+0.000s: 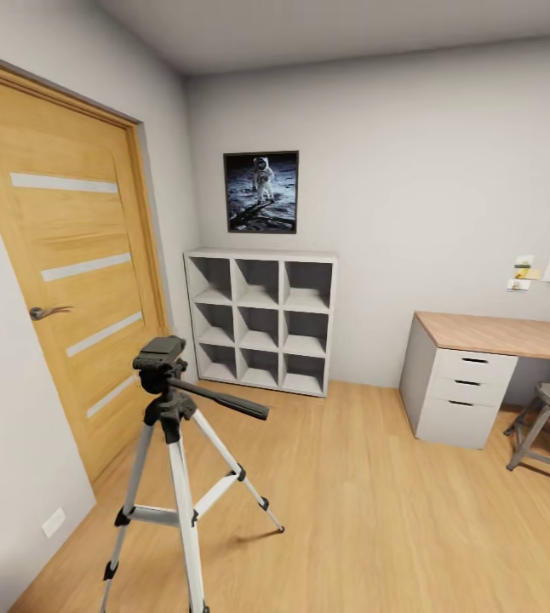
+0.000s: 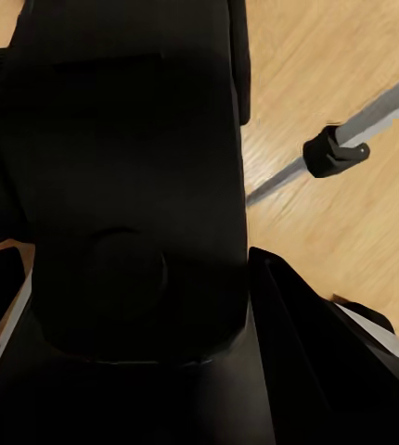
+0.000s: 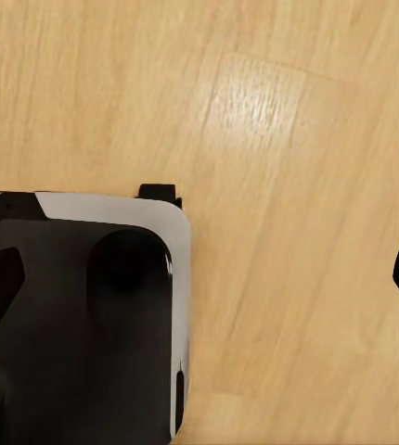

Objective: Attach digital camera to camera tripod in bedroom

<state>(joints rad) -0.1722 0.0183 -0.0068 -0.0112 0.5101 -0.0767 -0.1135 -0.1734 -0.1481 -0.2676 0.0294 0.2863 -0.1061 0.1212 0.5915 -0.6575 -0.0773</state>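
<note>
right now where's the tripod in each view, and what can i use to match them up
Head view: the camera tripod stands at lower left on the wood floor, in front of the wooden door, its head bare.
Left wrist view: one silver leg with a black clamp crosses the upper right, beyond the dark gripper body.
Right wrist view: not in it.
Shared landmark: the light wood floor.

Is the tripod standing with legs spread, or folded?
Standing upright, legs spread: the camera tripod has its silver legs splayed on the wood floor, head level and bare.
</note>
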